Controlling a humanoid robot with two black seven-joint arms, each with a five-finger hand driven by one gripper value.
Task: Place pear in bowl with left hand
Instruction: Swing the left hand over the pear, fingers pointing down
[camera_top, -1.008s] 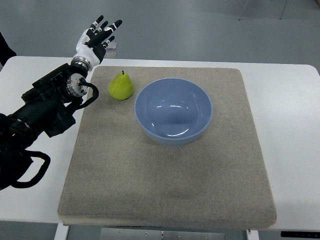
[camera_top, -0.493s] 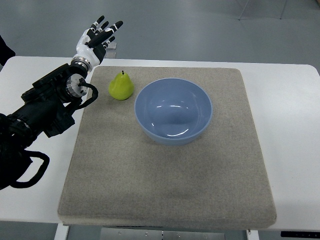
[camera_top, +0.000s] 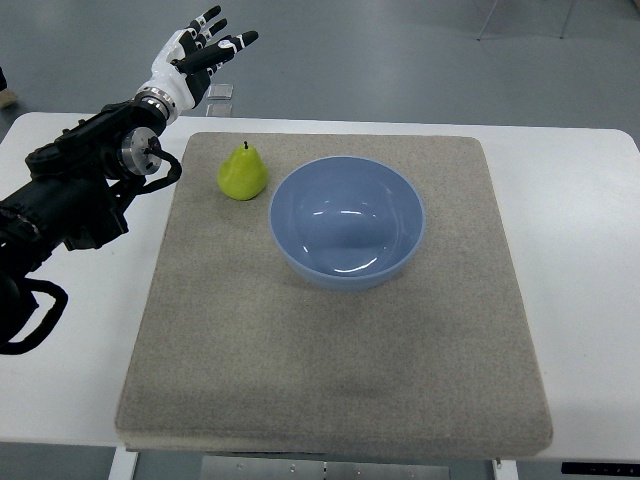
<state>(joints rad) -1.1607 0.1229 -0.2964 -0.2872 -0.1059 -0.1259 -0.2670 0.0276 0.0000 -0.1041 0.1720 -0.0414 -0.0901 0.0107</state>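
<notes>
The pear (camera_top: 243, 174) stands upright, stem up, on the grey mat (camera_top: 330, 380), just beside the left rim of the blue bowl (camera_top: 347, 221) and not inside it, so the placing has not begun. The bowl is empty. The left robot hand (camera_top: 200, 55) hovers beyond the far edge of the desk (camera_top: 580, 250), up and to the left of the pear and apart from it, its fingers spread wide and holding nothing. By my judgement every step remains: reaching down to the pear, grasping it, lifting it, carrying it over the rim and releasing it. The right arm does not show.
</notes>
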